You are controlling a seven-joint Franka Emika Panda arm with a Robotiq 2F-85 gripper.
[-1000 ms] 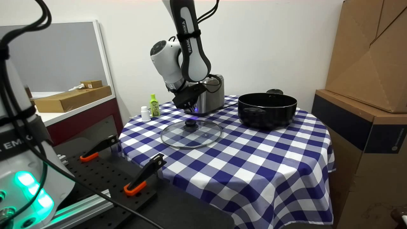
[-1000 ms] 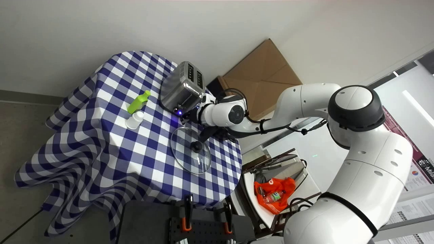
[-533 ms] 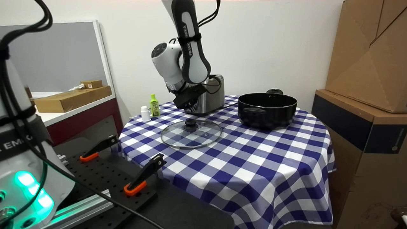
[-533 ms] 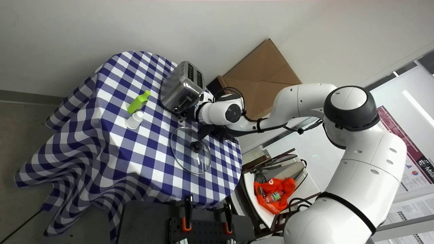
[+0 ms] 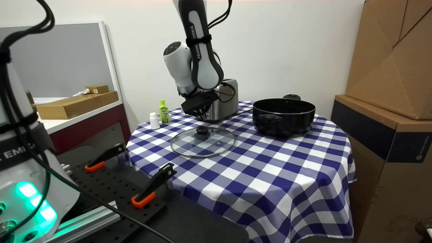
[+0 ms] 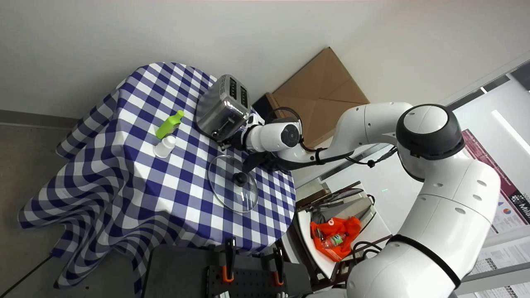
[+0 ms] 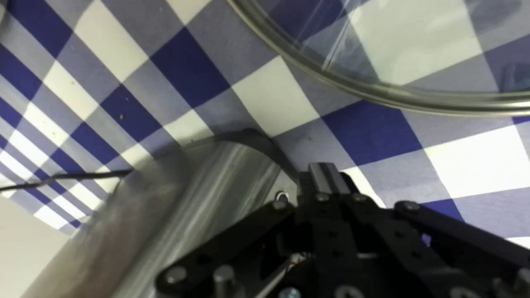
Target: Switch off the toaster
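Arm (image 5: 204, 65): extended over table (image 5: 256, 177), bent downward | fingers (image 7: 318, 179): together, low beside toaster (image 6: 221, 108) | contact: unclear

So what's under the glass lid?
Through the glass lid you can see the blue-and-white checked tablecloth. The spot right beneath the lid's black knob is covered, so I can't tell what that little bit looks like.
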